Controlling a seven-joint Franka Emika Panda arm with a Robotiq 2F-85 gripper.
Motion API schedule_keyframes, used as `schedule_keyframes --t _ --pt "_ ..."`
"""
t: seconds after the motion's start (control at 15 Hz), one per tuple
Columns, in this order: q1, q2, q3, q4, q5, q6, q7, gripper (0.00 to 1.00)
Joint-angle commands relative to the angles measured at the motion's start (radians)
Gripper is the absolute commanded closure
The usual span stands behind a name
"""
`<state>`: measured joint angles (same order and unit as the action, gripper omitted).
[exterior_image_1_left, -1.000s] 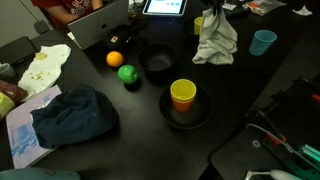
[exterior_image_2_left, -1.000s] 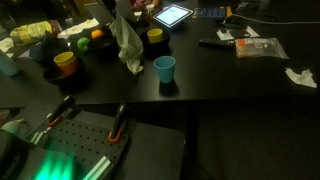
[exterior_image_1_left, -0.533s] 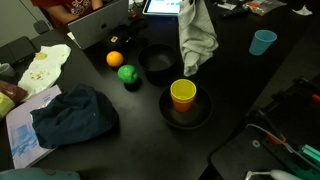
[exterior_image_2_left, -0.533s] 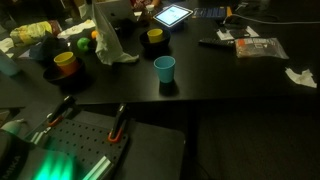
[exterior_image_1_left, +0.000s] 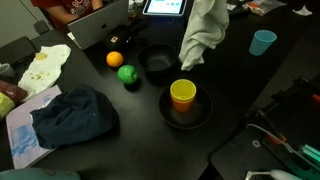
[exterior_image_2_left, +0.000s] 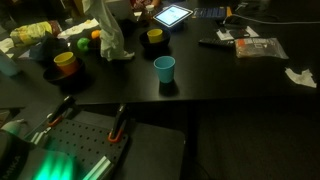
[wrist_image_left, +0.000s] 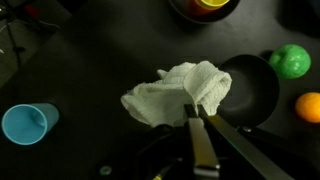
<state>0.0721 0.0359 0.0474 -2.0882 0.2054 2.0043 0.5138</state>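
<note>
My gripper is shut on a white cloth, which hangs bunched below the closed fingertips in the wrist view. In both exterior views the cloth dangles in the air from the top edge, where the gripper itself is cut off. It hangs just beside an empty black bowl, its lower end near the bowl's rim. A yellow cup stands in another black bowl in front.
A green ball and an orange lie beside the black bowl. A blue cup stands apart. A dark blue cloth and papers lie further off, and a tablet sits at the back.
The hanging cloth has moved only slightly sideways, and now hangs a little higher. The gripper stays shut.
</note>
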Motion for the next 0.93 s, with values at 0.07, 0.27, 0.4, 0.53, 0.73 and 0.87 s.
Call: schedule_keyframes --t 0.07,0.27,0.4,0.53,0.73,0.87 --pt "-0.025 0.052 -0.035 0.005 -0.177 -0.017 0.103 0.99" --pt "-0.029 0.104 -0.057 0.007 -0.240 -0.019 0.146 0.98" --pt "-0.031 0.124 -0.071 -0.002 -0.263 -0.013 0.157 0.98" --pt "-0.031 0.153 -0.084 -0.005 -0.290 -0.005 0.166 0.98" --pt "-0.024 0.189 -0.104 -0.011 -0.357 0.007 0.206 0.98" --pt "-0.021 0.213 -0.113 -0.018 -0.400 0.020 0.224 0.98"
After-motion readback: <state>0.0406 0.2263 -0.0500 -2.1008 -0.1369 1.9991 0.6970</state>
